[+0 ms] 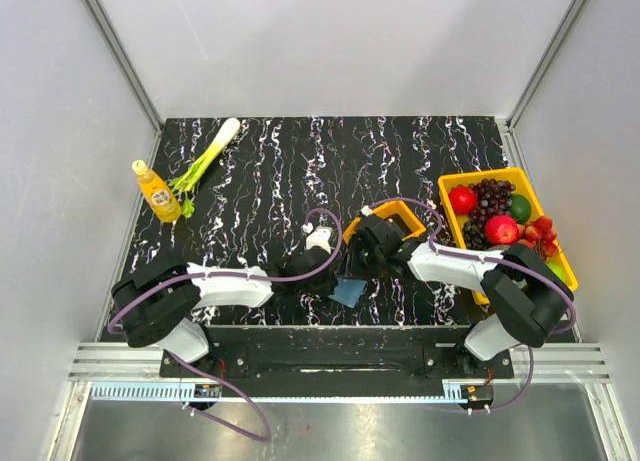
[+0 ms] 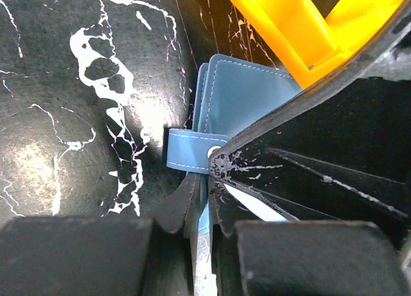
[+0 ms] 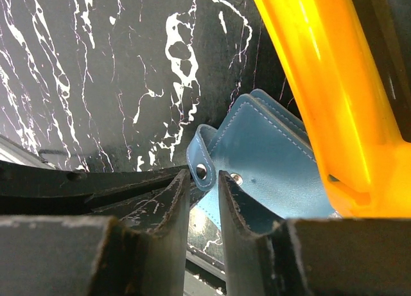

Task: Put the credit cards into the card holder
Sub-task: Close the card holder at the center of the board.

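Both grippers are crowding the card holder (image 2: 247, 97) just beside the orange tray (image 3: 321, 84); left gripper (image 2: 204, 203) is pinching its edge, likely anchoring it; right gripper (image 3: 204, 180), slightly parted, is hovering at the snap (image 3: 201, 171).

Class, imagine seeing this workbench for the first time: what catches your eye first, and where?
The yellow bin of bright fruit on the table's right side stands out first. At front centre, the left arm and right arm meet at the blue card holder, beside a small orange tray. An orange bottle sits far left.
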`<action>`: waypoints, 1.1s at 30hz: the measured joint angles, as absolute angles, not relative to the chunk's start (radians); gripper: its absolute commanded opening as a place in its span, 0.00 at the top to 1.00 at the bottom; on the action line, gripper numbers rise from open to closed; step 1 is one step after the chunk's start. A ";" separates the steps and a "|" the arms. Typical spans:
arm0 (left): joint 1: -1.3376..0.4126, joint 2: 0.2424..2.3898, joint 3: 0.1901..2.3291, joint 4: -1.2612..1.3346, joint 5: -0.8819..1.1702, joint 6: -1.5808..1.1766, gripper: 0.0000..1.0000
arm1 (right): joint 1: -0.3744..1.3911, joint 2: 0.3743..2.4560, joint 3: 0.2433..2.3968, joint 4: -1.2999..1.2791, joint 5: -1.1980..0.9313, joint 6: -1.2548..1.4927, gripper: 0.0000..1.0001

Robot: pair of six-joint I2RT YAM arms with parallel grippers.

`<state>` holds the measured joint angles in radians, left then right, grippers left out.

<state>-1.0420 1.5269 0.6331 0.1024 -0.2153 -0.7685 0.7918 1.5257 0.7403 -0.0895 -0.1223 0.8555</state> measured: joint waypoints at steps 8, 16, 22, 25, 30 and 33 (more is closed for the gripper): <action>-1.042 1.527 0.633 0.103 -0.216 -0.769 1.00 | 0.791 1.543 0.741 -0.079 -0.126 0.858 0.78; -1.043 1.527 0.633 0.103 -0.218 -0.768 1.00 | 0.791 1.560 0.749 -0.074 -0.136 0.857 0.82; -1.043 1.527 0.633 0.103 -0.218 -0.769 1.00 | 0.791 1.560 0.749 -0.077 -0.132 0.852 0.74; -1.043 1.527 0.633 0.103 -0.218 -0.769 1.00 | 0.791 1.557 0.749 -0.088 -0.125 0.849 0.79; -1.043 1.527 0.633 0.103 -0.218 -0.769 1.00 | 0.791 1.548 0.749 -0.102 -0.123 0.849 0.77; -1.043 1.527 0.633 0.103 -0.218 -0.769 1.00 | 0.791 1.543 0.749 -0.109 -0.123 0.848 0.86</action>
<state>-1.0428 1.5269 0.6327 0.1028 -0.2184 -0.7689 0.7910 1.5429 0.7494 -0.1085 -0.1234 0.8478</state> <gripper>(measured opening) 0.100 0.228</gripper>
